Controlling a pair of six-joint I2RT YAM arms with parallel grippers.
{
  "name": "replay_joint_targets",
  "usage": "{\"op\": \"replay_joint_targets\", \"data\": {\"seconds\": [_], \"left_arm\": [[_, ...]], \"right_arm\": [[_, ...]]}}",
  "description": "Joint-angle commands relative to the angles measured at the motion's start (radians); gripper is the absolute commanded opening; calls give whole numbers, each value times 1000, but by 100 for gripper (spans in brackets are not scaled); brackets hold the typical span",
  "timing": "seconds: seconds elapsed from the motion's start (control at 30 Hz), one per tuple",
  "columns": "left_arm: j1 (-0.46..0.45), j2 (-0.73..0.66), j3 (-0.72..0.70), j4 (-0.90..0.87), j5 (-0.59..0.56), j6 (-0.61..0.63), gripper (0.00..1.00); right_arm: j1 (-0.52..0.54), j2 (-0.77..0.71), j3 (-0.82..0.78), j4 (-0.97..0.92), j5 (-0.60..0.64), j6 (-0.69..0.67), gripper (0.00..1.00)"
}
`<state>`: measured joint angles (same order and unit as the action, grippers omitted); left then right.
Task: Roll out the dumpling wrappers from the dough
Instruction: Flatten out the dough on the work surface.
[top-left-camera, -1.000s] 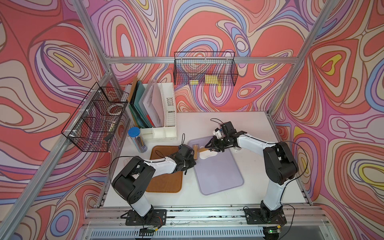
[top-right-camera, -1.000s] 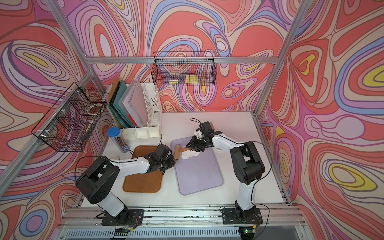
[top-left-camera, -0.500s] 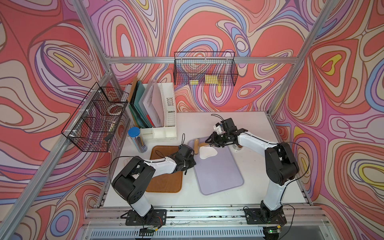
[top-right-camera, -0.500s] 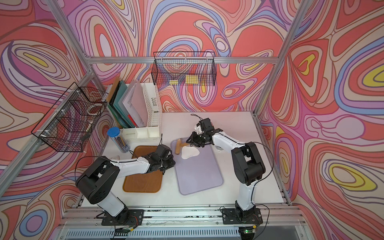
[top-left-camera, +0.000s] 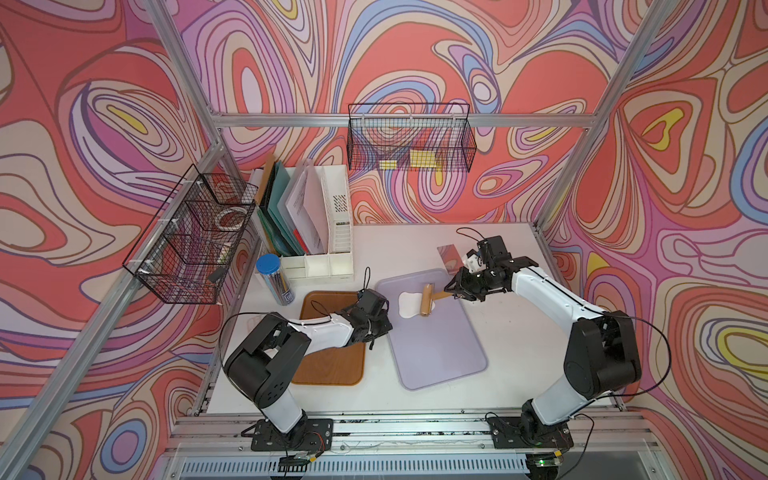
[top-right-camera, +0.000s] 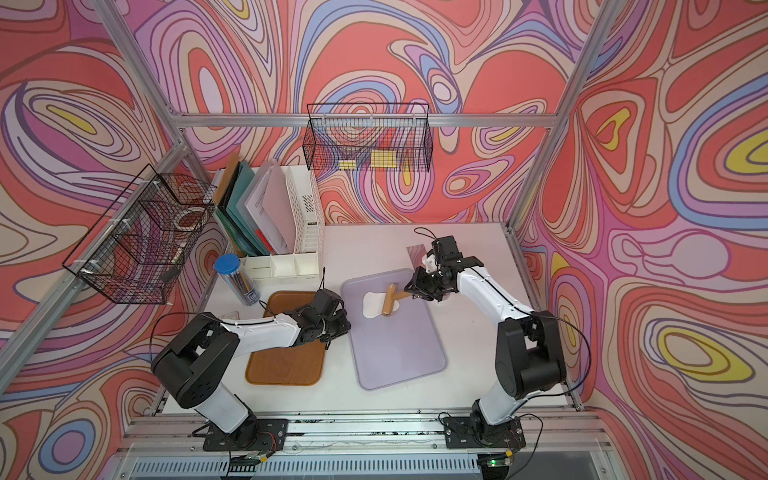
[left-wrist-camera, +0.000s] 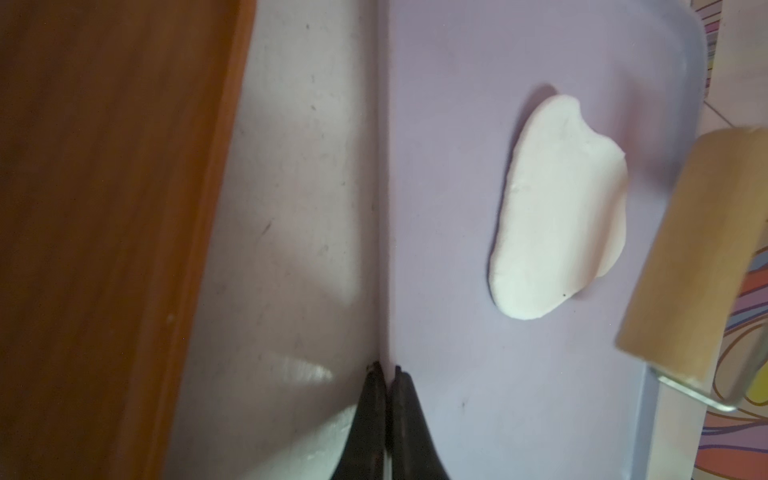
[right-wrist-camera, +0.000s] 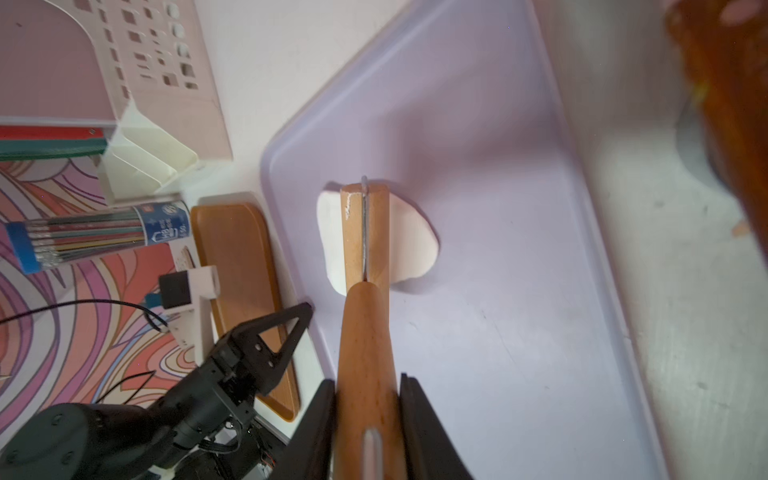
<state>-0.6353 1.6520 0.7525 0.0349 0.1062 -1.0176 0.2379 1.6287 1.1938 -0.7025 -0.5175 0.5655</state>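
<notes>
The dough (top-left-camera: 406, 306) (top-right-camera: 371, 306) lies as a flat, irregular white sheet at the far end of the purple tray (top-left-camera: 436, 345). A wooden roller (top-left-camera: 427, 300) (top-right-camera: 390, 300) is held in the air above its right part. My right gripper (top-left-camera: 451, 291) (right-wrist-camera: 368, 380) is shut on the roller's handle (right-wrist-camera: 365, 332). In the right wrist view the dough (right-wrist-camera: 415, 245) shows on both sides of the drum. My left gripper (top-left-camera: 386, 328) (left-wrist-camera: 386, 370) is shut, with its tips at the tray's left rim, apart from the dough (left-wrist-camera: 561, 216). No dumpling wrappers are in view.
A brown wooden tray (top-left-camera: 328, 361) lies left of the purple one, under my left arm. Behind it stand a blue-lidded pencil tube (top-left-camera: 274, 278) and a white file organiser (top-left-camera: 332, 224). A shiny metal plate (top-left-camera: 448, 258) lies behind my right gripper. Wire baskets hang on the walls.
My right gripper has lifted the roller and carried it to the right, from the dough's left side to above its right part, uncovering more of the sheet. The left arm has stayed still.
</notes>
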Motion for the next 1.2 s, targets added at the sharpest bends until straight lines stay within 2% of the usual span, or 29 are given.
{"op": "replay_joint_targets", "data": {"seconds": [0.0,0.47,0.8,0.9,1.0,1.17], "left_arm": [[-10,5,-12,-65,31,16,0],[-11,14,-8,-61,39,16,0],[-10,28,-1,-58,45,18,0],[-11,28,1,-59,46,17,0],[-11,30,5,-61,47,21,0],[-11,29,1,-56,49,19,0]], "right_arm": [[8,6,1,35,-43,-14,0],[9,81,104,30,-56,-34,0],[37,246,112,-15,52,-27,0],[87,304,157,-87,120,-24,0],[145,369,230,-184,248,-40,0],[152,414,227,-179,302,-7,0]]}}
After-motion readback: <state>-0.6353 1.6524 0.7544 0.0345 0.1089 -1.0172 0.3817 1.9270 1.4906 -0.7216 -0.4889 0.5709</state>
